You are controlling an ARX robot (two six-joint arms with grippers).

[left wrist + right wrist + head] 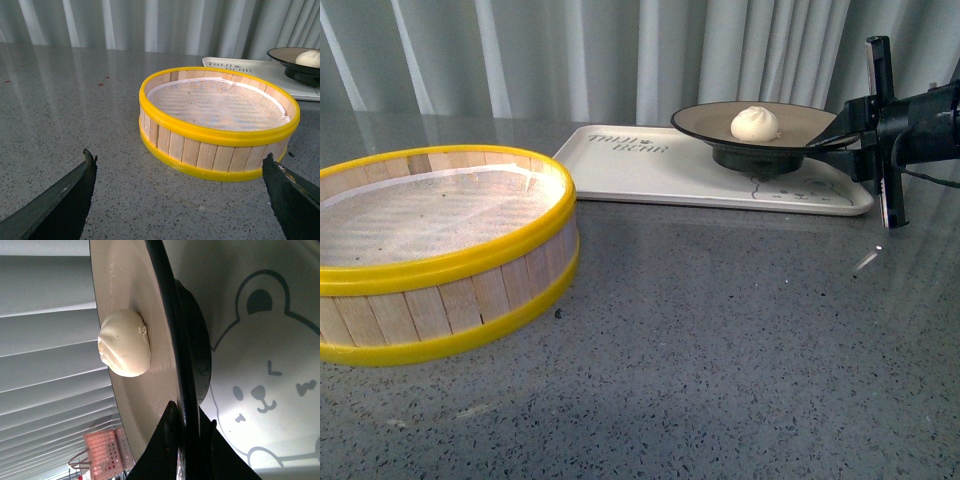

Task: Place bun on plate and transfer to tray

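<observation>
Right jaws: closed thin on the black rim of the plate (150, 305); the right gripper (182, 432) is seen pinching the edge from both faces in the right wrist view.
Plate: held at its near edge, extending away from the right jaws, its dark foot down on or just above the tray (650, 170); contact cannot be told.
Bun: the bun (755, 123) is seated inside the plate, beyond the pinched rim, about central.
Left jaws: spread wide, nothing between them; the left gripper (180, 200) is held low over the table (720, 350).
Beyond left jaws: the steamer basket (220, 135) stands just ahead of the opening, with only its liner seen inside.
Done: bun placed on plate; plate brought over the tray.
Left: judged to be only the settling of the plate and release of the rim.
Right wrist view only: the grip itself, and the bear drawing (265, 385) under the plate.
Front view only: the plate's level attitude and the tray's whole outline.
Left wrist view only: the open left jaws.
</observation>
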